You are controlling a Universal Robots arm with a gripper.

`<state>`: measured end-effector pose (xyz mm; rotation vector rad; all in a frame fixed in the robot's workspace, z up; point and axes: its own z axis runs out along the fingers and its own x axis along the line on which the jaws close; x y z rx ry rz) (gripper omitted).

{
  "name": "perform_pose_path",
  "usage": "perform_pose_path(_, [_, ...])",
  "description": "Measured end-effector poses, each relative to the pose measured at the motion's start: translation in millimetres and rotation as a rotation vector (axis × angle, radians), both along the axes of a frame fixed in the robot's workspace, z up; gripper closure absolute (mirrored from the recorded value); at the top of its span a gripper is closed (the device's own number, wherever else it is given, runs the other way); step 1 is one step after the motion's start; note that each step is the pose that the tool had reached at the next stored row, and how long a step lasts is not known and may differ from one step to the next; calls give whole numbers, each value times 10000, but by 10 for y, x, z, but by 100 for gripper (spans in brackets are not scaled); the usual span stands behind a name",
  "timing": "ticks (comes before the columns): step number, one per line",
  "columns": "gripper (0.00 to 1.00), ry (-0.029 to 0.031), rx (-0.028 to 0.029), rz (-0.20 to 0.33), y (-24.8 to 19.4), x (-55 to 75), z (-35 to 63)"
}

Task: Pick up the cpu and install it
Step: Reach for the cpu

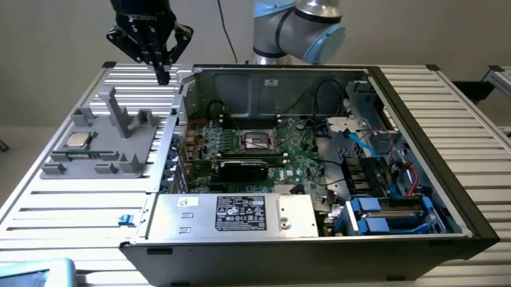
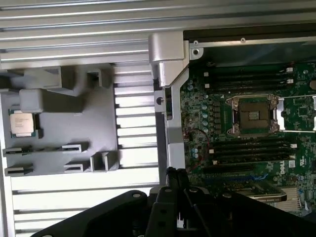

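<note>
Figure. Approach phase of the pick-up; the cpu has not yet been lifted and nothing has been installed.

The cpu [image 1: 78, 140] [image 2: 22, 123] lies flat, metal top upward, in a recess of the grey holder tray [image 1: 112, 162] [image 2: 74, 131], at the exterior view's left, on the slatted aluminium table [image 1: 72, 203] beside the open computer case [image 1: 419, 113]. The motherboard socket [image 1: 257, 141] [image 2: 253, 116] stands open and unoccupied near the centre of the exterior view.

The gripper [image 1: 163, 73] [image 2: 174, 180] hangs in the upper left of the exterior view, pointing straight down, above the far end of the tray near the case's corner and well apart from the chip. Its fingers are together and pinch nothing.

By judgement, the pick-up calls for the fingers to be parted and centred over the chip, so that they close squarely on two opposite edges. A level grasp matters, since the chip is thin and sits low in its recess, leaving little edge to catch.
</note>
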<state>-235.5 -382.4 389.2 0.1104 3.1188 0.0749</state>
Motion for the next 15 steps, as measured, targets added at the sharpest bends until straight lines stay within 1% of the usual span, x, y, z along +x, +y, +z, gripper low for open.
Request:
perform_pose_path(7, [88, 0, 0, -1, 45, -318, -41])
perform_pose_path(11, [88, 16, 0, -2, 56, -501, -56])
perform_pose_path(15, [88, 19, 3, -1, 63, -680, -68])
